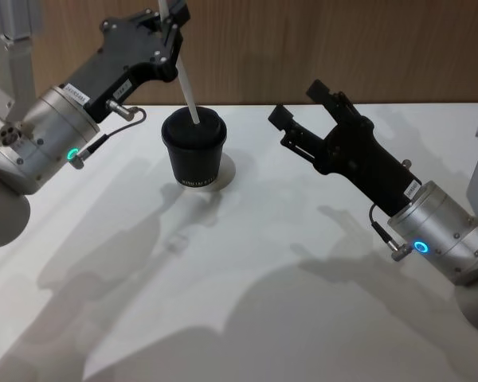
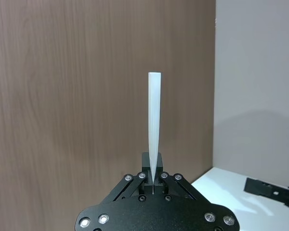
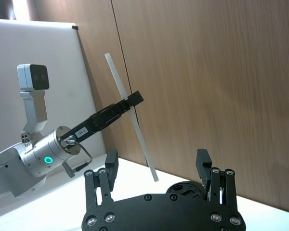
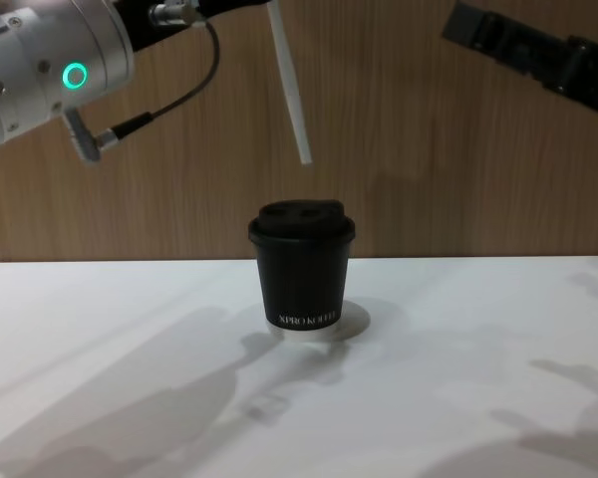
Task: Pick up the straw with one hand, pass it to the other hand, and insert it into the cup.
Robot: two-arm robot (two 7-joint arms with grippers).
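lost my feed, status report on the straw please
Left gripper shut on the straw, over the cup. Right gripper open, empty, off to the cup's right. Straw tip above the lid, not in. Path down to the lid unobstructed.

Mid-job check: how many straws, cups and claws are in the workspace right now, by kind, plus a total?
Straws: 1, white straw, tip above the cup, not yet in it.
Cups: 1, black lidded cup.
Claws: 2, left claw shut on the straw, right claw open and empty.
Total: 4.
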